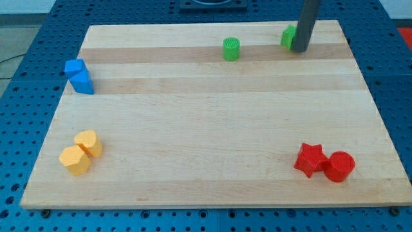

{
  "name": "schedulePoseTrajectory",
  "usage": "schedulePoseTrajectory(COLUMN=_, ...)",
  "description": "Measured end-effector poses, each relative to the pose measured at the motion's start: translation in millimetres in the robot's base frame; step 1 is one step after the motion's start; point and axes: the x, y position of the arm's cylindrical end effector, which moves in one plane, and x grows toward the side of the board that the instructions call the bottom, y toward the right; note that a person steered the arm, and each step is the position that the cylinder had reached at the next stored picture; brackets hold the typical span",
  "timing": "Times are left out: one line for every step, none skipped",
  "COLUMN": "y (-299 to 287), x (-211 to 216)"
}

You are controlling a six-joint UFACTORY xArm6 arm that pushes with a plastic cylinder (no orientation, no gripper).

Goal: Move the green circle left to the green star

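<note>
1. Eight blocks lie on the wooden surface (212, 129): two blue, two yellow, two green, two red.
2. At about ten o'clock, the two blue blocks (78, 75) touch each other; their shapes are angular but hard to name.
3. At about eight o'clock, a yellow hexagon-like block (74, 160) touches a yellow rounded block (89, 142).
4. Near twelve o'clock, the green circle (231, 49), a short ribbed cylinder, stands alone on pale, striped wood.
5. At about one o'clock, a second green block (288, 37) is half hidden behind the dark rod; its shape cannot be made out.
6. My tip (297, 49) rests just at that block's right edge, well apart from the green circle.
7. There is no pincer on this arm, so nothing can be said of open or closed.
8. At about four o'clock, a red star (310, 159) touches a red cylinder (338, 167).
9. A blue perforated table (26, 96) surrounds the surface.
</note>
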Motion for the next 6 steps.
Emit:
schedulePoseTrajectory(y=-84.7, x=65.8)
schedulePoseTrajectory(y=-191.4, x=63.2)
schedulePoseTrajectory(y=-179.1, x=25.3)
schedulePoseTrajectory(y=-124.4, x=17.6)
schedulePoseTrajectory(y=-158.4, x=14.5)
schedulePoseTrajectory(y=-202.6, x=-6.6)
